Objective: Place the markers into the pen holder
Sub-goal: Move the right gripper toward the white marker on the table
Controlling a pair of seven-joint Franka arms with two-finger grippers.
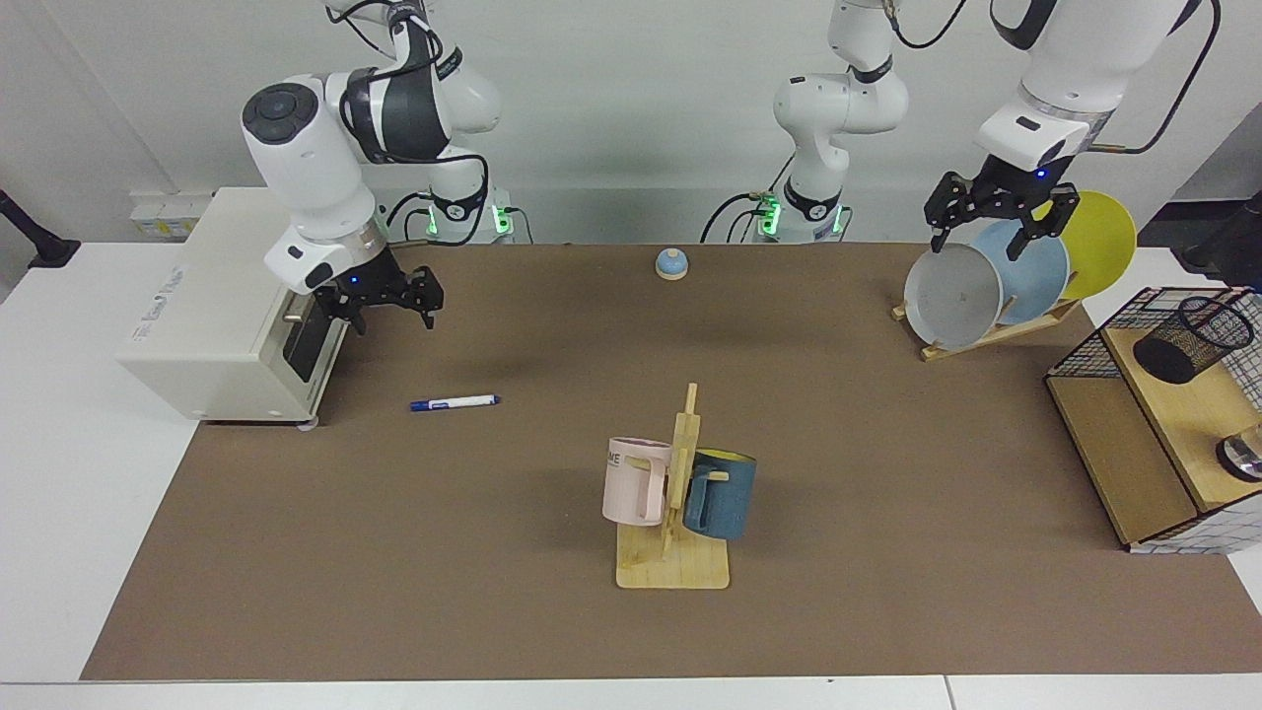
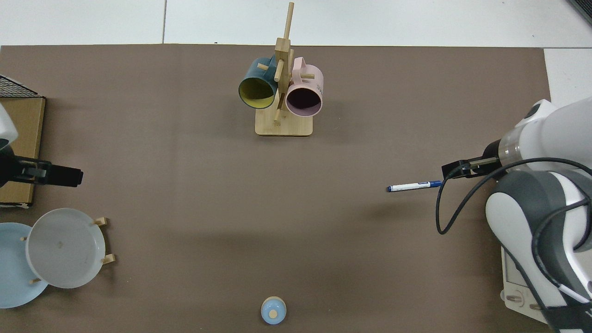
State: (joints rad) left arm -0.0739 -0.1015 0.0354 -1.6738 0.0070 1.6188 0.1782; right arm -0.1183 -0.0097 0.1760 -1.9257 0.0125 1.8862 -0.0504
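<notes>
The marker (image 1: 455,402), white with a blue cap, lies flat on the brown mat in front of the toaster oven; the top view shows the marker (image 2: 413,186) at mid right. My right gripper (image 1: 389,314) hangs open above the mat, just behind the marker and beside the oven, with nothing in it. From above, the right gripper (image 2: 458,169) sits just past the marker's capped end. The pen holder (image 1: 1193,338), a black mesh cup, stands on the wooden shelf at the far side. My left gripper (image 1: 989,235) waits open and unladen over the plates.
A white toaster oven (image 1: 227,316) stands next to the marker. A wooden mug tree (image 1: 675,552) carries a pink and a blue mug mid-table. A plate rack (image 1: 986,335) holds three plates, a wire-and-wood shelf (image 1: 1114,444) stands beside it, and a small blue bell (image 1: 671,263) sits at the back.
</notes>
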